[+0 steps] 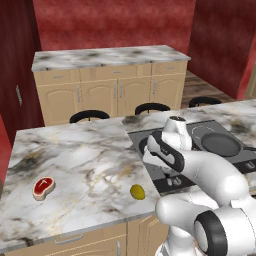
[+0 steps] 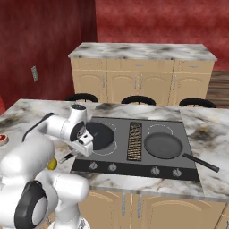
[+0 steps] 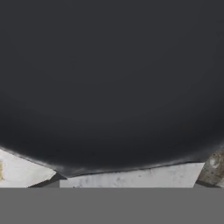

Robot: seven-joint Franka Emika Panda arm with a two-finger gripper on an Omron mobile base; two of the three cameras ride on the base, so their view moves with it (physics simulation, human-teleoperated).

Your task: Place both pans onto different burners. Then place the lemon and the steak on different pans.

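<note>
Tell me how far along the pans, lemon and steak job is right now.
Done: the right pan sits on a burner. Unclear: the gripper is right at the left pan, but whether it still holds it cannot be told. Left: the lemon and steak lie on the counter.

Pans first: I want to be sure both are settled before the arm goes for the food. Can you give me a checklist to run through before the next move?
1. Right pan sits on a burner of the cooktop: ok.
2. Left pan set on a different burner, left of the vent grille: cannot confirm; the gripper is right at it, and the arm hides part of it.
3. End effector free of the left pan: cannot tell; its fingertips are hidden.
4. Lemon lies on the counter, in no pan: ok to pick once the left pan is confirmed set down and released.
5. Steak lies on the counter, far left, apart from the lemon: ok to pick once the left pan is confirmed set down and released.
</note>
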